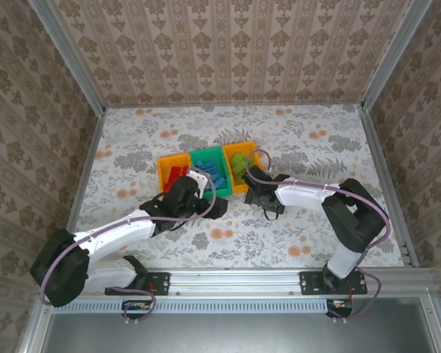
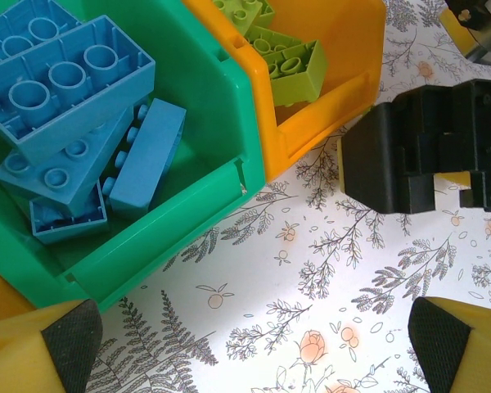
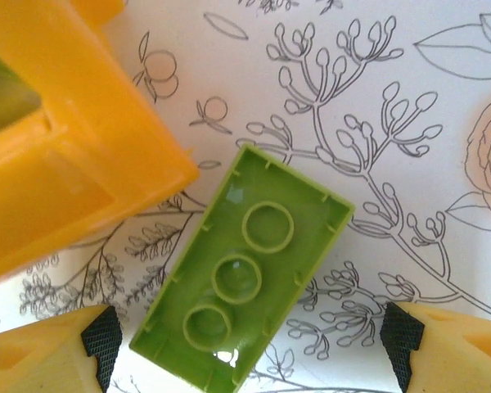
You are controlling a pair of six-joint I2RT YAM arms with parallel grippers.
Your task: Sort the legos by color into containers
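The flower-printed table (image 1: 301, 140) takes up the middle of the top view. The left arm (image 1: 117, 232) reaches in from seven o'clock and the right arm (image 1: 309, 195) from four o'clock.

The containers stand in a row just toward twelve o'clock from the table's middle. The left orange bin (image 1: 164, 163) holds red bricks (image 1: 175, 175). The green bin (image 1: 206, 154) holds blue bricks (image 1: 212, 175). The right orange bin (image 1: 248, 146) holds lime bricks (image 1: 241, 165).

The left gripper (image 1: 216, 208) sits at six o'clock of the green bin. In its wrist view its fingers (image 2: 57, 344) stand wide apart over bare cloth, with nothing between them.

The right gripper (image 1: 254, 193) sits at five o'clock of the right orange bin. Its fingers (image 3: 450, 344) are also spread.

Between them a single lime brick (image 3: 241, 274) lies on the cloth with its hollow underside up, tilted toward one o'clock. It is unclamped, just beside the bin's corner at ten o'clock.
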